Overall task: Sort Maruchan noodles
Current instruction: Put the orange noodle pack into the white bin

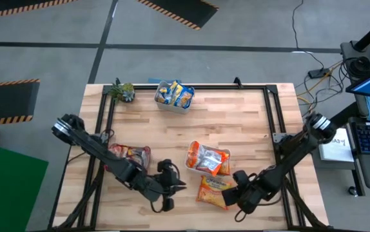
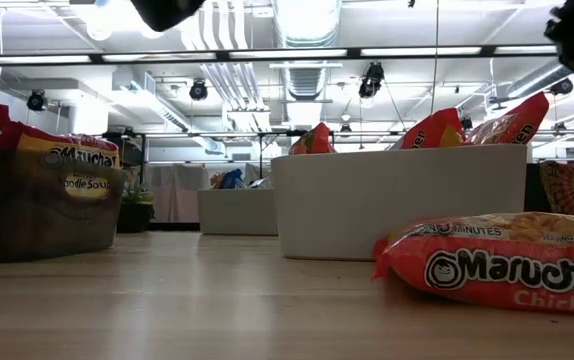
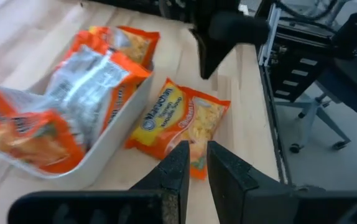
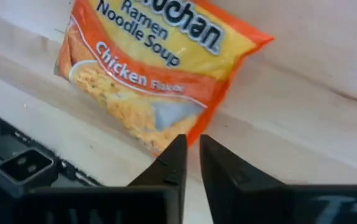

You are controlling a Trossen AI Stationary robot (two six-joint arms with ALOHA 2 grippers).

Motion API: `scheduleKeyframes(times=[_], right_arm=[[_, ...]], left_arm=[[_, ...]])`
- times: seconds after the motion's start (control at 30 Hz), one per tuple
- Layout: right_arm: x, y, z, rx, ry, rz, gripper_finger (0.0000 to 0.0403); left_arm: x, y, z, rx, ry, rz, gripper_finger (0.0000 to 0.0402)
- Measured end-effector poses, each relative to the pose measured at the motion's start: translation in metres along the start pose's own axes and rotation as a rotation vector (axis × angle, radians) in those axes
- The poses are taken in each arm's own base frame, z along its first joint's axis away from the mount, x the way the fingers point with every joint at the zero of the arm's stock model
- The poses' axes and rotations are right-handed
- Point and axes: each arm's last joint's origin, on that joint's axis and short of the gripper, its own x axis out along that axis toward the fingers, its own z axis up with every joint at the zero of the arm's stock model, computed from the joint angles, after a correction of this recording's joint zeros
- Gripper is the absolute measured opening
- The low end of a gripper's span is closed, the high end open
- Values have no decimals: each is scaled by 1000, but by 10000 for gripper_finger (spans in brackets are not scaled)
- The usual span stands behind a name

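With its fingers nearly closed and empty, the right gripper (image 1: 236, 191) hovered just beside the orange packet (image 1: 214, 191) lying loose by the white tray (image 1: 189, 165); a clean pickup likely required opening wider first.

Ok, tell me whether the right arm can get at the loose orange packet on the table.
Probably yes. The orange packet lies flat on the table, outside the white tray, directly ahead of the right tool. Nothing sits between them, though the tool's fingers are nearly closed and must open first.
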Motion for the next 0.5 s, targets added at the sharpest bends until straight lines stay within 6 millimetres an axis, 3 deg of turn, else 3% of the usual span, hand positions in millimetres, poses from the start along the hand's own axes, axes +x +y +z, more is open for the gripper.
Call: scheduleKeyframes(times=[0.23, 0.5], right_arm=[[-12, -21, 2, -21, 8, 83, 105], [11, -40, 7, -20, -15, 293, 218]], left_arm=[[50, -21, -5, -9, 27, 35, 38], [107, -22, -25, -92, 97, 88, 38]])
